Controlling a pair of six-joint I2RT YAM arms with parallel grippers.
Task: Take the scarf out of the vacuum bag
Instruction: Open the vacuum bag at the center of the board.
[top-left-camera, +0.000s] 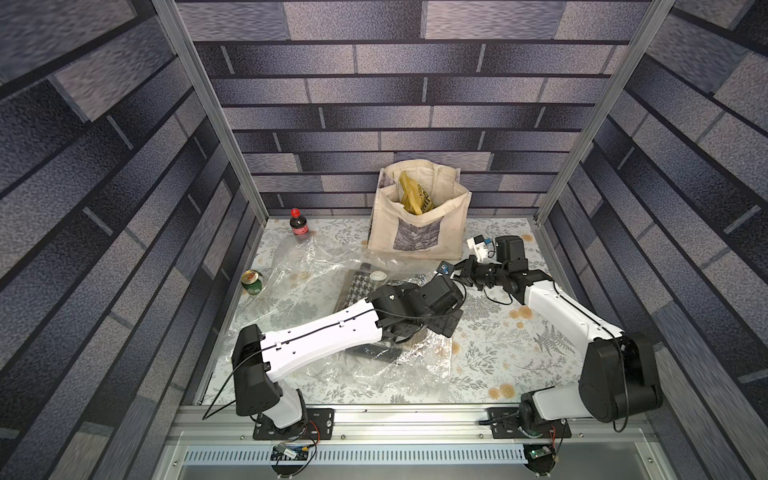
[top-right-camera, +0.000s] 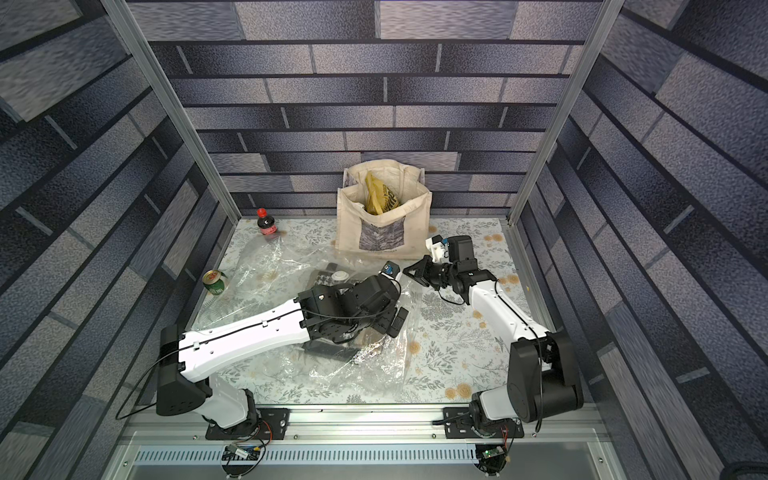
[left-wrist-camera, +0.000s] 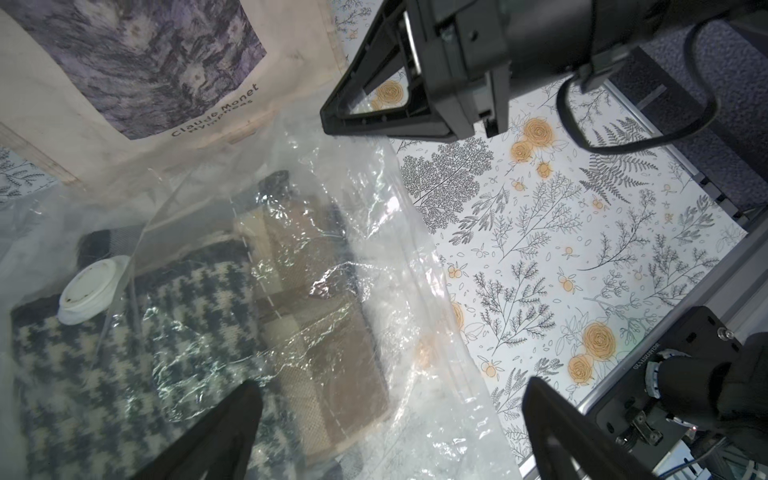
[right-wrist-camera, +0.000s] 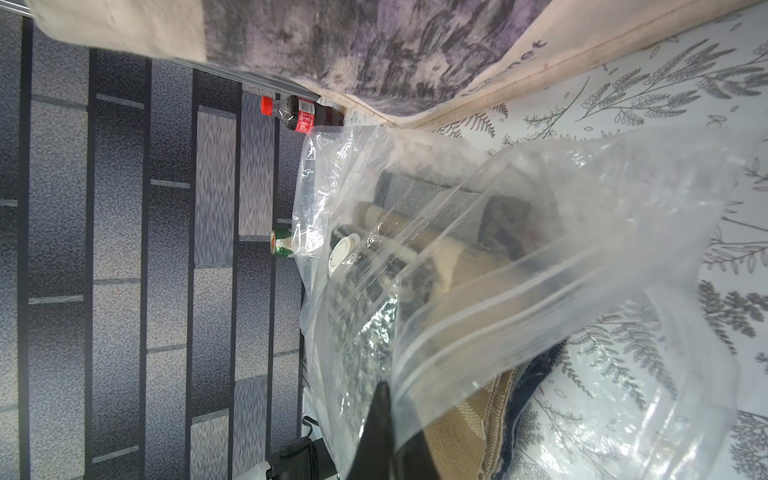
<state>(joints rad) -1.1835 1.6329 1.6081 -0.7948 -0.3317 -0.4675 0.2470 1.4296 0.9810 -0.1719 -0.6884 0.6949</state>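
Inside the vacuum bag (top-left-camera: 316, 286), which lies crumpled across the middle of the table (top-left-camera: 511, 357), sits the folded scarf (left-wrist-camera: 124, 340), houndstooth and tan, under the clear film. A white valve cap (top-left-camera: 378, 274) rests on the bag's upper face above the scarf. The right gripper (right-wrist-camera: 384, 419) is clamped on the bag's zip-strip edge, lifting the mouth off the table. The left gripper (left-wrist-camera: 386, 419) hovers over the bag's mouth with jaws spread wide, holding nothing. Near the far edge stands a cream tote bag (top-left-camera: 419, 216), touching the vacuum bag. A cola bottle (top-left-camera: 296, 222) stands in the far left corner; a green can (top-left-camera: 252, 283) stands at the left edge.
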